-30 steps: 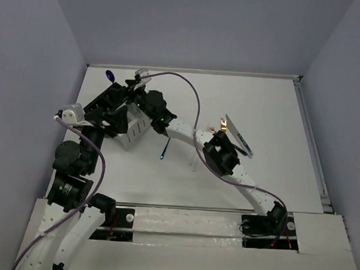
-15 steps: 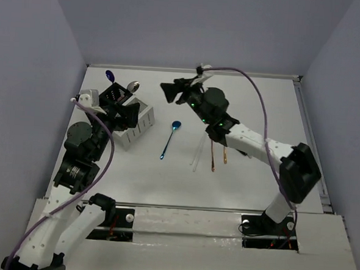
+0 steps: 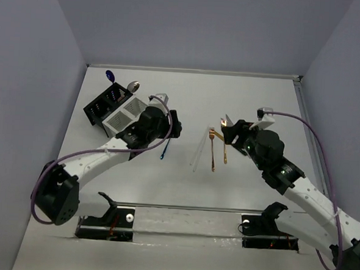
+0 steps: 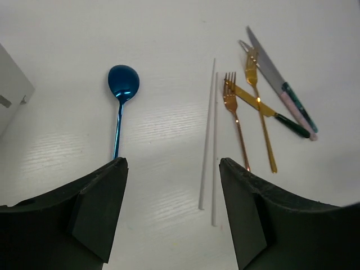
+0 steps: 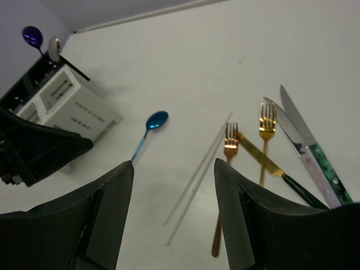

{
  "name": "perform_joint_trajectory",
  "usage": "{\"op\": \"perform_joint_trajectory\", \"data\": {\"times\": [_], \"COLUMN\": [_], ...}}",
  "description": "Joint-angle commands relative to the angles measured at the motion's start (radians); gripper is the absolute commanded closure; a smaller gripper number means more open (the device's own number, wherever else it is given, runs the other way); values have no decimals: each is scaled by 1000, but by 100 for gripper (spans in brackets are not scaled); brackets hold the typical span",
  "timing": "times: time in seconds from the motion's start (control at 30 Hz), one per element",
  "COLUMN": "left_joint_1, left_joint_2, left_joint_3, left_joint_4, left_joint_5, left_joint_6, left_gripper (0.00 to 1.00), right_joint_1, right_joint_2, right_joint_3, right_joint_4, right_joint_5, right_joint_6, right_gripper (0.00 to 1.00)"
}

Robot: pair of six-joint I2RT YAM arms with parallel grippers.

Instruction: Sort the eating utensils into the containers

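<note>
A blue spoon (image 4: 120,101) lies on the table, partly under my left gripper (image 3: 171,125) in the top view. To its right lie two white chopsticks (image 4: 209,135), two gold forks (image 4: 236,121) and knives (image 4: 281,81), one gold-bladed with a dark handle (image 4: 270,111). My left gripper (image 4: 174,185) is open and empty above the spoon's bowl end. My right gripper (image 3: 228,130) is open and empty over the knives, which it hides from above. The black caddy (image 3: 101,107) holds a purple spoon (image 3: 110,75) and a silver spoon (image 3: 133,85). The white caddy (image 3: 123,114) stands beside it.
The right wrist view shows the white caddy (image 5: 73,107), the black caddy (image 5: 22,84), the blue spoon (image 5: 147,130), the chopsticks (image 5: 199,169) and the left arm (image 5: 39,152) at the left. A raised table edge (image 3: 308,137) runs along the right.
The left arm has swung from the caddies out to the right, over the blue spoon. The right arm has pulled back from the far middle to the right, over the knives.
</note>
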Motion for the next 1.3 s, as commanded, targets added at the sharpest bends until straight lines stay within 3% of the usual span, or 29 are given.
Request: {"op": "perform_joint_trajectory", "data": {"times": [0.0,0.27,0.4,0.6,0.93,1.03,1.07,1.27], "left_joint_1": [-57,-57,-57,-44,-35,-35,-35,-35], "left_joint_2": [168,464,537,612,684,690,689,599], "left_joint_3": [127,249,281,273,281,284,290,298], "left_joint_4": [5,-53,-64,-13,14,25,27,22], "left_joint_5": [-191,-324,-372,-295,-262,-266,-269,-275], "left_joint_6": [81,187,195,220,215,212,210,197], "left_gripper": [35,38,43,48,70,85,97,100], "right_joint_1": [-16,-16,-16,-16,-16,-16,-16,-16], "right_joint_2": [-118,-194,-189,-171,-198,-191,-185,-188], "right_joint_3": [-90,-171,-193,-210,-217,-219,-220,-225], "right_joint_4": [-140,-95,-62,-28,-31,-26,-25,-16], "right_joint_5": [27,-19,-51,-79,-66,-76,-77,-79], "right_joint_6": [-5,3,11,14,9,9,11,9], "right_gripper": [35,35,35,35,25,25,25,25]}}
